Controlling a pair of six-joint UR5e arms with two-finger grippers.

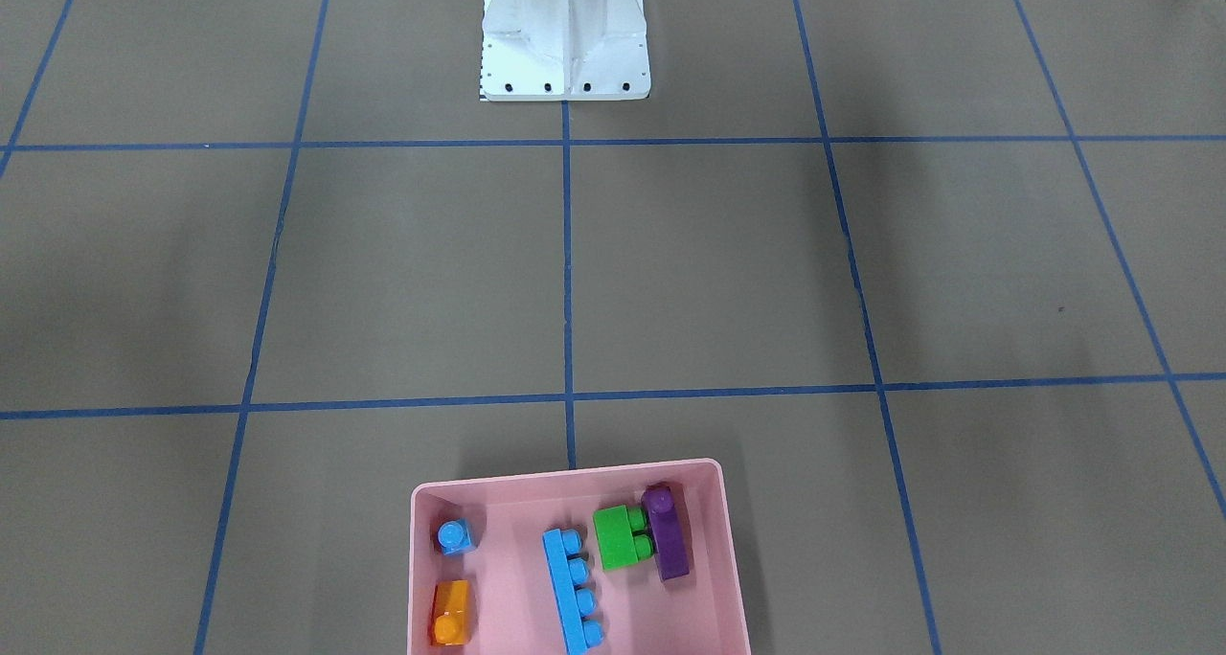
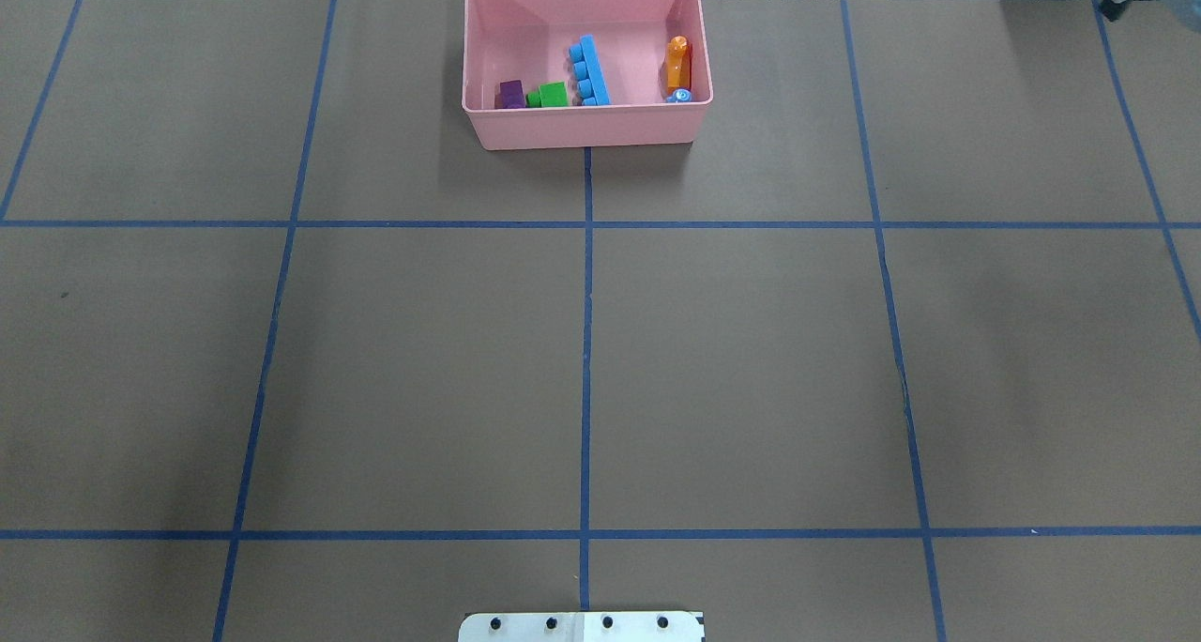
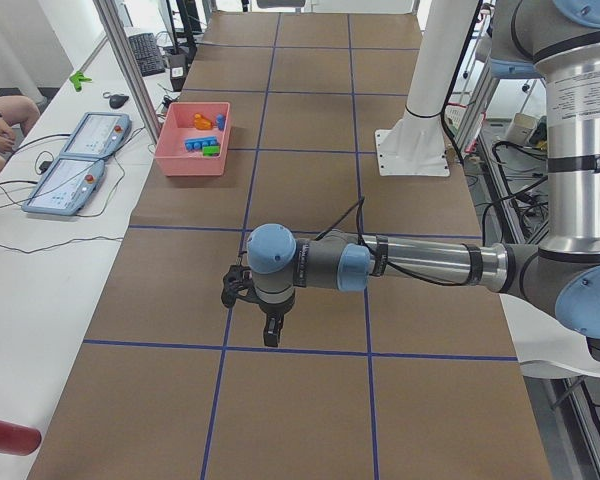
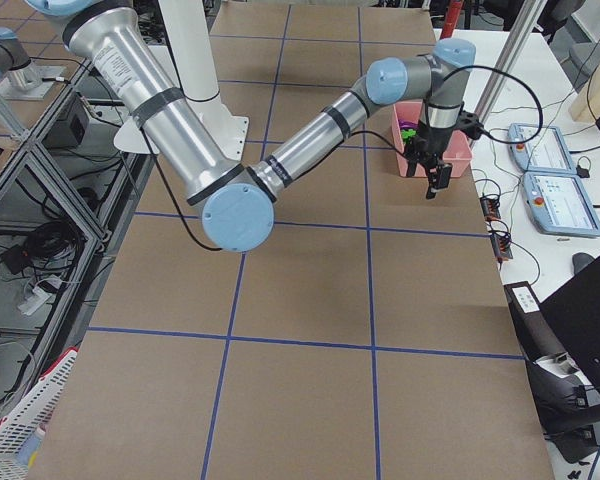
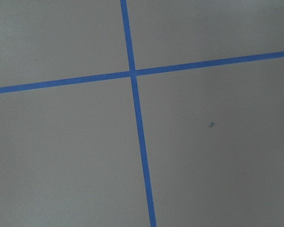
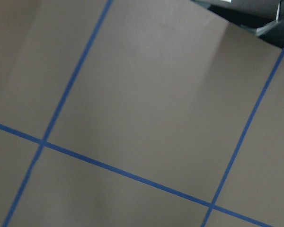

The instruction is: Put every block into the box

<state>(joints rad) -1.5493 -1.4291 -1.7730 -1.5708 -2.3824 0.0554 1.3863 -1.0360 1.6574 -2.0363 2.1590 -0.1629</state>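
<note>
The pink box (image 1: 565, 476) stands on the table's far side from the robot, near the middle line; it also shows in the overhead view (image 2: 582, 126). All five blocks lie inside it: the tiny blue one (image 1: 456, 536), the orange one (image 1: 450, 614), the long blue one (image 1: 573, 589), the green one (image 1: 616, 538) and the purple one (image 1: 668, 531), with green touching purple. My left gripper (image 3: 265, 322) hangs above the table far from the box. My right gripper (image 4: 432, 178) hangs in the air well to the side of the box. The right one is open; I cannot tell whether the left one is open or shut.
The white robot base (image 1: 565, 37) stands at the table's near edge. Blue tape lines (image 2: 586, 342) divide the brown table. Two tablets (image 3: 80, 165) and cables lie on the side bench beyond the box, where a person sits (image 3: 0, 110).
</note>
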